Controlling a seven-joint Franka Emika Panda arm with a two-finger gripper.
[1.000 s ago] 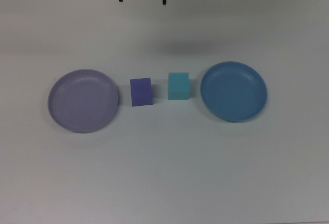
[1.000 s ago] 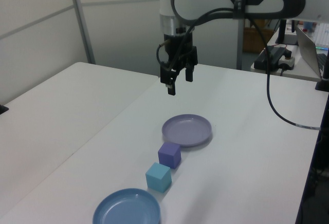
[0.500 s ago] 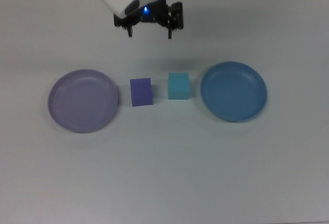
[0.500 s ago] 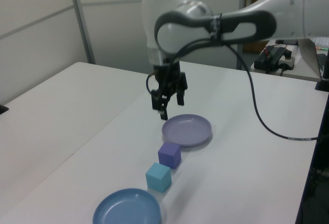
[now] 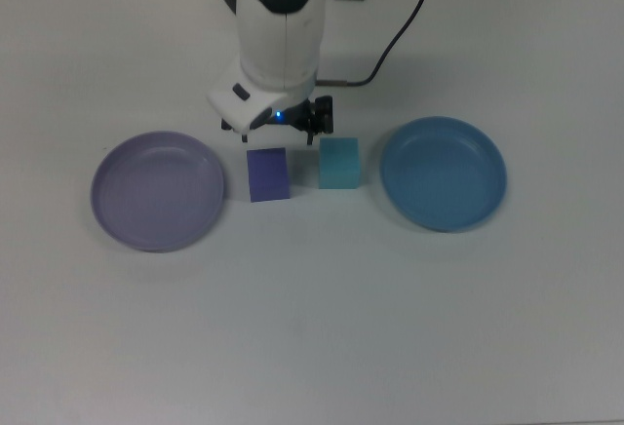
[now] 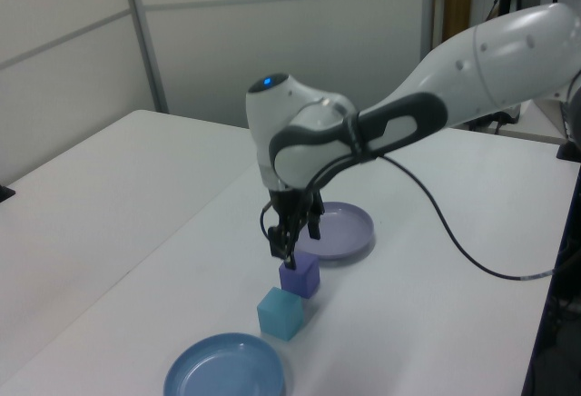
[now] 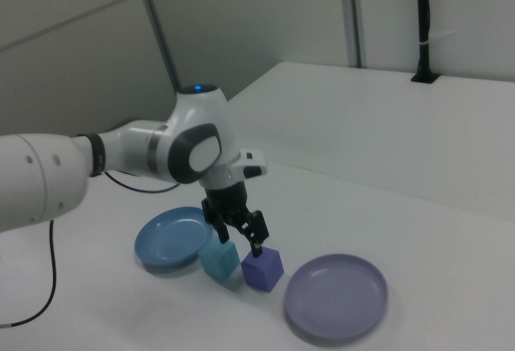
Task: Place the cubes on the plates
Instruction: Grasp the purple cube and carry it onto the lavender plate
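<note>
Bare white table [image 5: 312, 328] fills the top view's lower half, wide free room there. Beyond it, in one row from the top view's left: lavender plate [image 5: 158, 191], purple cube [image 5: 268, 173], turquoise cube [image 5: 338, 163], blue plate [image 5: 443, 173]. The cubes sit near each other with a narrow gap, each apart from its neighbouring plate's rim. Just behind and above the purple cube hangs the gripper [image 5: 276, 134], fingers spread, holding nothing. Farther back, the table's far edge.
</note>
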